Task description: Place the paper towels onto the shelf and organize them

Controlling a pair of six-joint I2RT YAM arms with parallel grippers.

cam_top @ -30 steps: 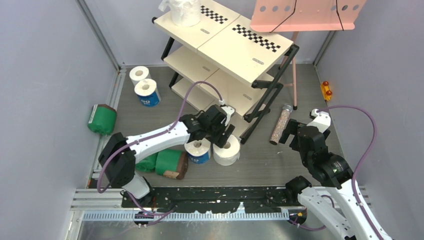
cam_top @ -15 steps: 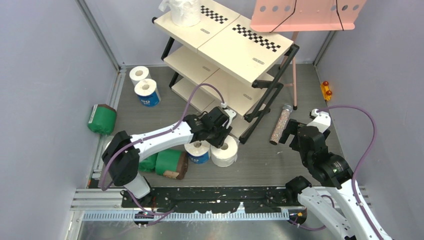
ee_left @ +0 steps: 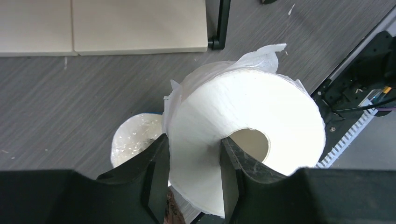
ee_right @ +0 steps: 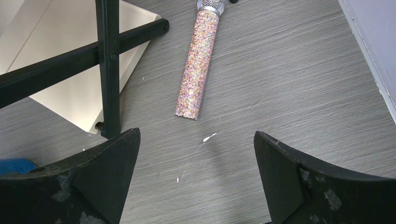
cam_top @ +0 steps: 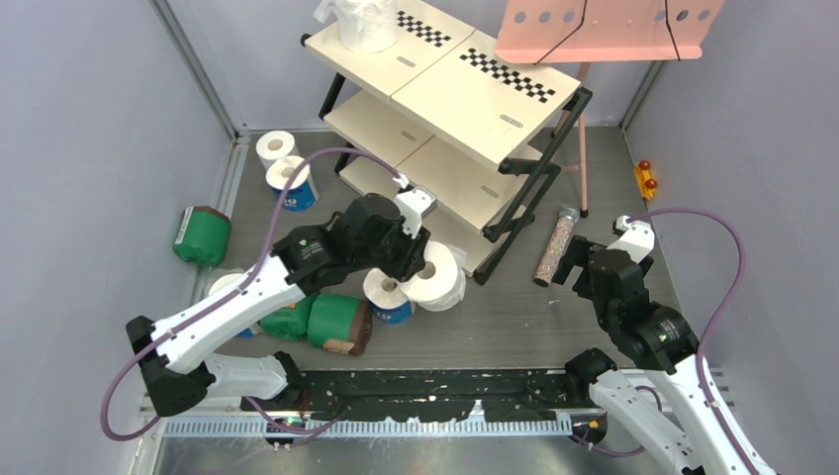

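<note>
My left gripper [cam_top: 420,265] is shut on a plain white paper towel roll [cam_top: 442,277]. It holds the roll tilted above the floor in front of the shelf [cam_top: 485,84]. In the left wrist view one finger [ee_left: 232,170] is in the hollow core and the other finger [ee_left: 156,172] is outside, pinching the white roll's [ee_left: 261,107] wall. A blue-wrapped roll [cam_top: 386,297] stands just below it. Another white roll [cam_top: 364,22] stands on the shelf's top board. My right gripper [cam_top: 592,259] is open and empty over bare floor.
Green-wrapped rolls [cam_top: 336,322] lie at the left wall [cam_top: 203,235] and by my left arm. A white roll [cam_top: 275,146] and a blue roll [cam_top: 290,185] stand at back left. A thin speckled tube [ee_right: 198,65] lies beside the shelf leg [ee_right: 108,70]. A pink music stand [cam_top: 604,25] is behind.
My left arm has risen and swung left, lifting the white roll off the floor and tilting it. The right arm has not moved.
</note>
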